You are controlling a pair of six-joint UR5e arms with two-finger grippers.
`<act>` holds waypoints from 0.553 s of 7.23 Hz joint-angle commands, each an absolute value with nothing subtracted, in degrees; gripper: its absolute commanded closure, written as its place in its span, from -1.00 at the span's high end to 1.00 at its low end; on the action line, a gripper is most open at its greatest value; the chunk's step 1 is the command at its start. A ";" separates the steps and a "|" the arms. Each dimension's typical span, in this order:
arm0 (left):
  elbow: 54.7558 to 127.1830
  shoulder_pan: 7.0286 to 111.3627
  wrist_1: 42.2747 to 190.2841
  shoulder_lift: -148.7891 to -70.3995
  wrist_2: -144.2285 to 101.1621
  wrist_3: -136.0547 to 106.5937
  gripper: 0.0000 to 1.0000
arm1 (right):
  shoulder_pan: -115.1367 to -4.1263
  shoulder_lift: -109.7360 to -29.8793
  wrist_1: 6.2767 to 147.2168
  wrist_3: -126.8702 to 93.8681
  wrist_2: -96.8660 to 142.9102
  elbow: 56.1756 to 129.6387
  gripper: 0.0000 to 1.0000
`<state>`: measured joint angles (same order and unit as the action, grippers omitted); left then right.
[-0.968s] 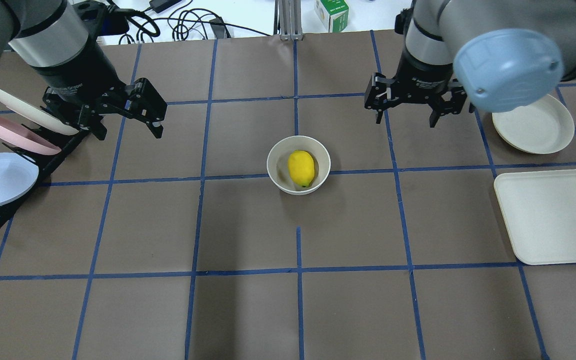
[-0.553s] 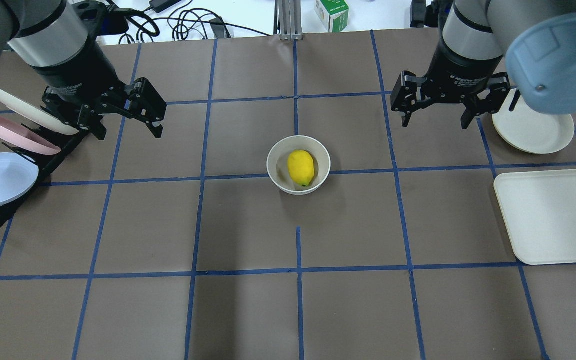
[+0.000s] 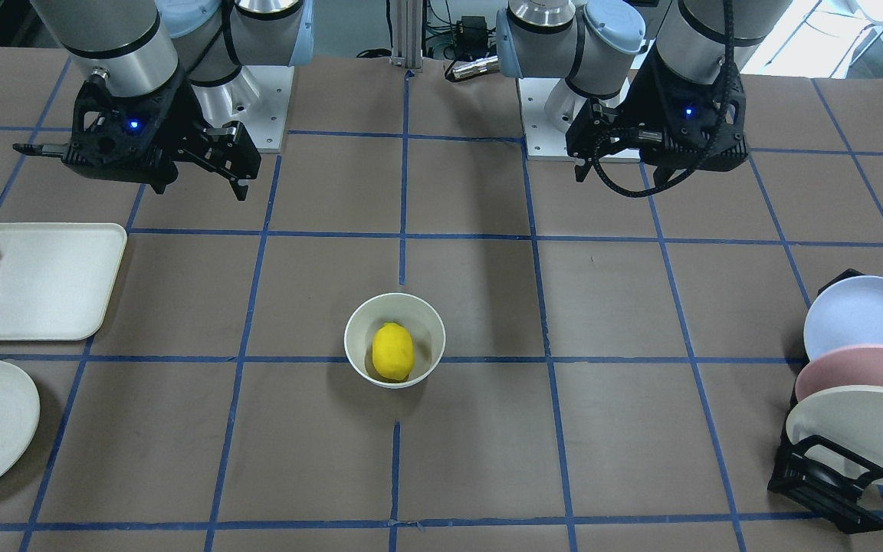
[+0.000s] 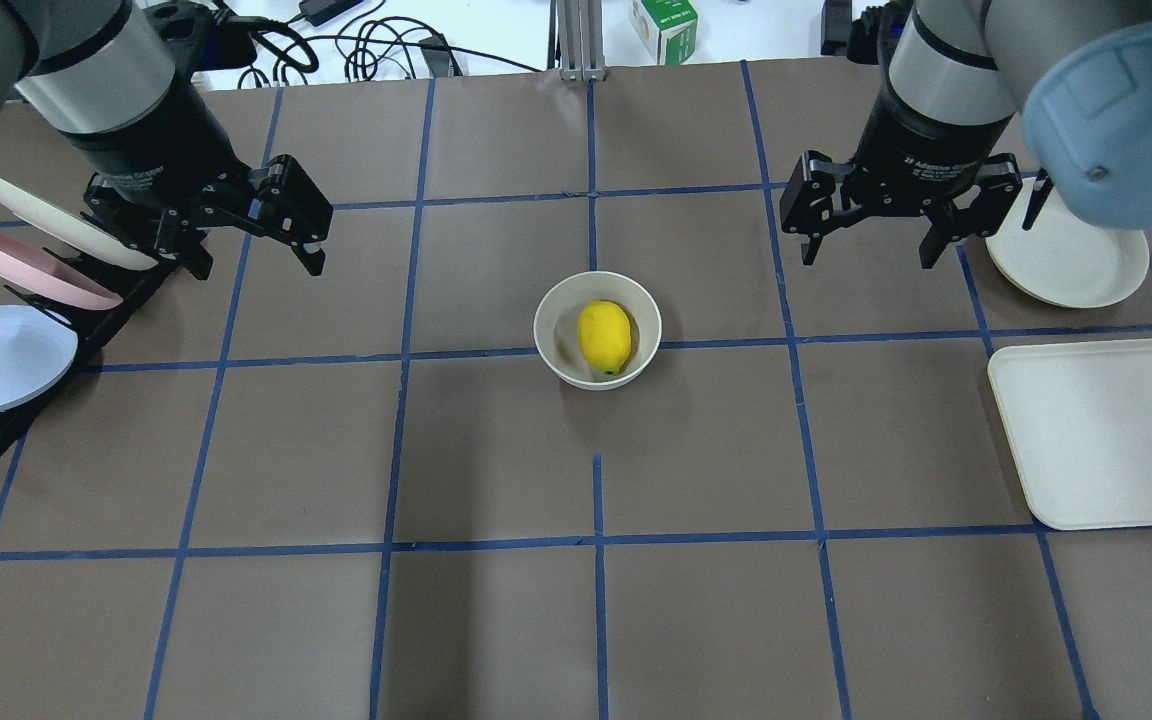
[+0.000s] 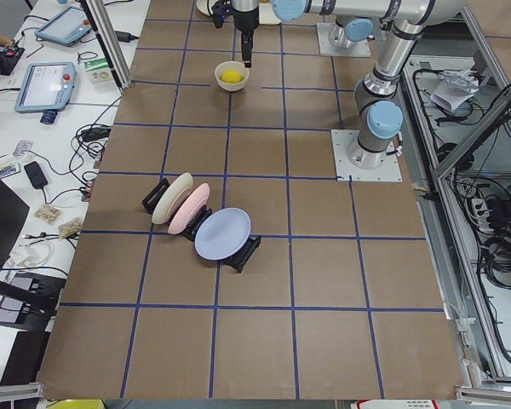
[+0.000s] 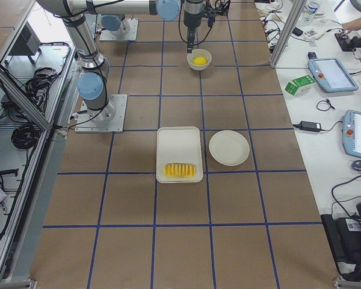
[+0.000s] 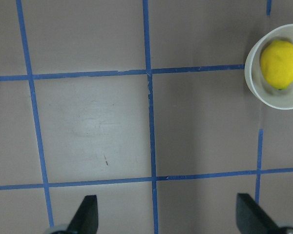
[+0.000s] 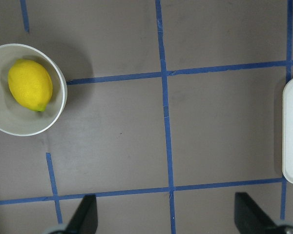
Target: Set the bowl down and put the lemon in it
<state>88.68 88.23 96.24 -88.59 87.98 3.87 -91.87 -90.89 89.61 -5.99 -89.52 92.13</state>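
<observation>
Since the right gripper point(image 4: 868, 262) has withdrawn, released and empty, you can log lemon point(image 4: 604, 337) in bowl point(image 4: 546, 310), well clear of it: task likely complete.

A brown table point(image 4: 236, 620) gridded with blue tape point(image 4: 496, 546) adjoins a white bench point(image 6: 343, 156) holding cables point(image 4: 376, 45) and what look like tablets point(image 6: 330, 73)

We saw the lemon point(image 4: 604, 336) lying in the bowl point(image 4: 551, 335) at mid-table point(image 4: 496, 450) — well apart from both grippers. The left gripper point(image 4: 258, 265) hung well away from the plate rack point(image 4: 86, 330) on the left; the right gripper point(image 4: 867, 257) hung nearer the tray than the plate point(image 4: 1076, 270), with the tray point(image 4: 1086, 440) on the robot's side of that plate.
</observation>
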 commanded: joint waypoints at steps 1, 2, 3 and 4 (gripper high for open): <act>88.68 88.24 96.24 -88.59 87.98 3.87 1.00 | -88.80 -92.28 89.21 -5.36 -90.00 92.11 1.00; 88.68 88.24 96.24 -88.59 87.98 3.87 1.00 | -87.38 -92.46 89.04 -5.45 -90.00 92.37 1.00; 88.68 88.24 96.24 -88.59 87.98 3.87 1.00 | -87.45 -92.46 89.03 -5.54 -90.00 92.46 1.00; 88.68 88.16 96.24 -88.59 87.98 3.87 1.00 | -87.63 -92.90 89.12 -5.80 -89.91 92.72 1.00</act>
<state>88.68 88.23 96.24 -88.59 87.98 3.87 -87.73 -92.51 89.09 -5.57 -89.97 92.47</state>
